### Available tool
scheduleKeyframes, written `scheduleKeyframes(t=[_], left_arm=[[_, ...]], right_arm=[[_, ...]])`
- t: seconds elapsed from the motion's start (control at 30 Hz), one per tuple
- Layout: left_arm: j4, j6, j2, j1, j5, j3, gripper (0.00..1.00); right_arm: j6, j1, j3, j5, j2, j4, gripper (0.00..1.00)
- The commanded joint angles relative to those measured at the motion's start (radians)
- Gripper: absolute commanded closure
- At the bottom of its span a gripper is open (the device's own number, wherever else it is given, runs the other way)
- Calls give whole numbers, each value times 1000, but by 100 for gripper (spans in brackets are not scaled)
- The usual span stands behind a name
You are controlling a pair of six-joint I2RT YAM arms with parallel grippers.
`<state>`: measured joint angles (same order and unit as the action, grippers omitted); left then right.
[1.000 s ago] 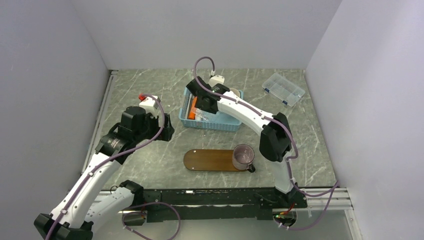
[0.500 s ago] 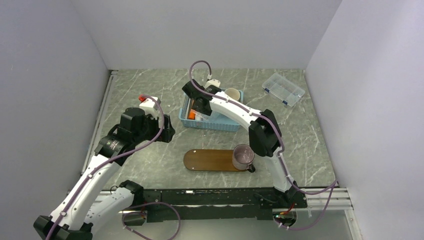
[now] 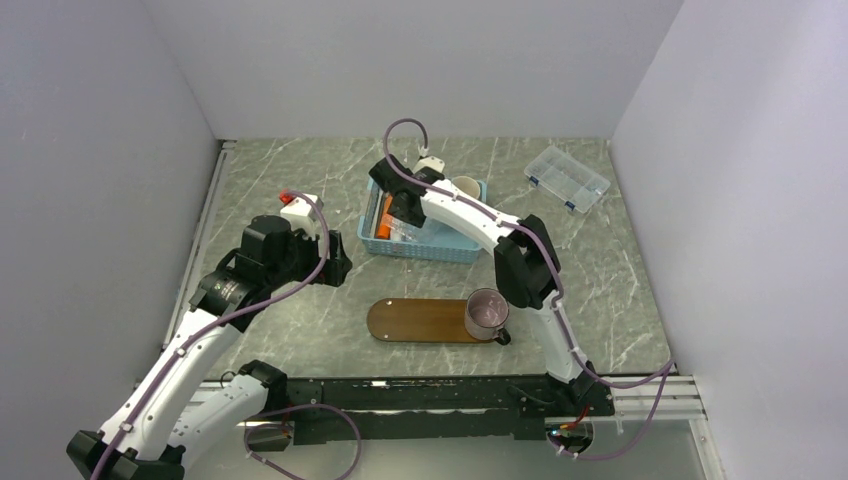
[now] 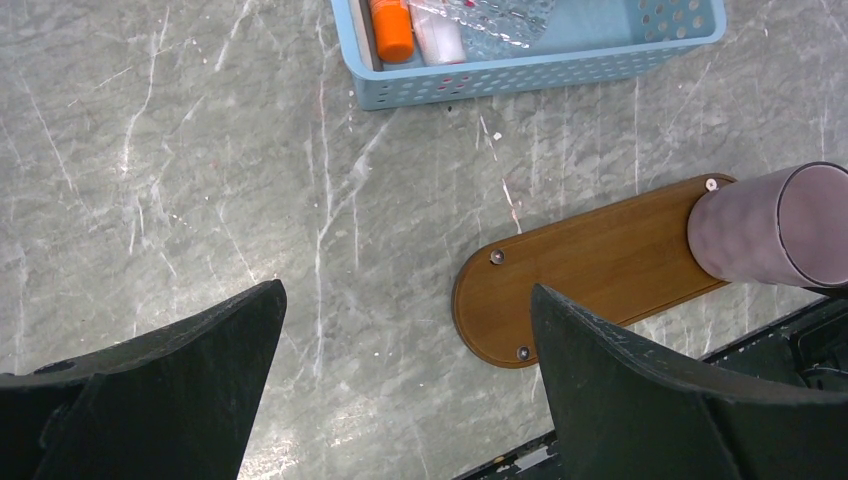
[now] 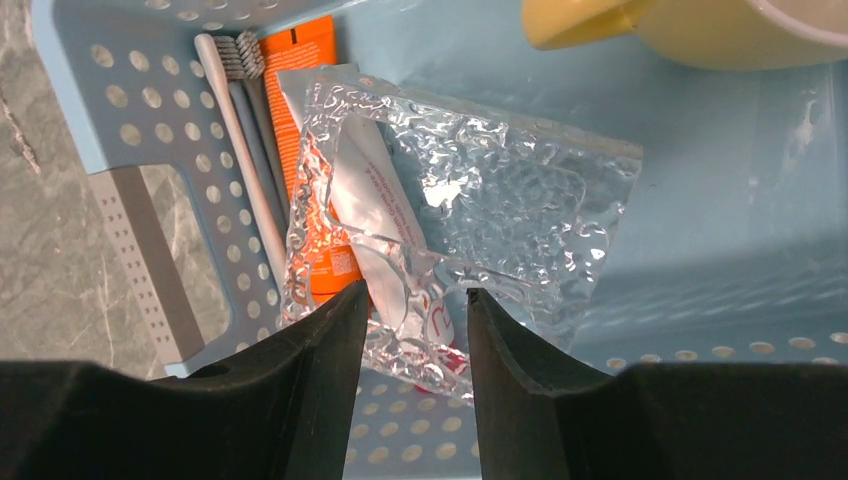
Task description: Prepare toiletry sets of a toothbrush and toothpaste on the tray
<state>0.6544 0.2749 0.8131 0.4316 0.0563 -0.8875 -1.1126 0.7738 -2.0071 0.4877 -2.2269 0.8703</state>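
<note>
2 tubes' print is unreadable: orange toothpaste (image 5: pixel 312 55), white toothpaste (image 5: pixel 372 205). Right gripper (image 5: pixel 412 300) reaches into the basket (image 5: pixel 120 110), fingers narrowly parted; left gripper (image 4: pixel 405 300) hangs spread wide above the table (image 4: pixel 200 150).

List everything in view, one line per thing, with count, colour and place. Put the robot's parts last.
table: one, grey-green marble, under everything
basket: one, light blue, middle of the table
toothbrushes: two, whitish and grey, along the basket's left wall
orange toothpaste: one, in the basket beside the brushes
white toothpaste: one, in the basket, seen through the bag
plastic bag: one, clear, crinkled, in the basket
cup: one, pale yellow, basket's far corner
tray: one, dark brown wood, near edge
mug: one, purplish-grey, on the tray's right end
compartment box: one, clear, far right
left gripper: black, open, above bare table
right gripper: black, jaws apart over the bag
</note>
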Motion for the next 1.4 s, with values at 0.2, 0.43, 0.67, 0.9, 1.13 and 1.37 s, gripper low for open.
scheduleKeyframes(t=[0.2,0.43,0.67,0.9,1.13,1.37], left_arm=[[-35,4,-3,4,19,1,1],[-34,3,-2,3,17,1,1],[-33,1,0,4,12,1,1],[-32,0,4,4,3,1,1],[-29,-2,7,4,-7,1,1],[-25,-3,19,4,-14,-1,1]], right_arm=[[-7,-11,-48,-20,-31,-31,60],[6,-13,-42,-24,-16,-48,69],[29,-12,-29,-13,18,-60,81],[73,-11,-23,2,62,-66,96],[141,14,11,75,148,-83,100],[191,30,70,94,240,-119,100]])
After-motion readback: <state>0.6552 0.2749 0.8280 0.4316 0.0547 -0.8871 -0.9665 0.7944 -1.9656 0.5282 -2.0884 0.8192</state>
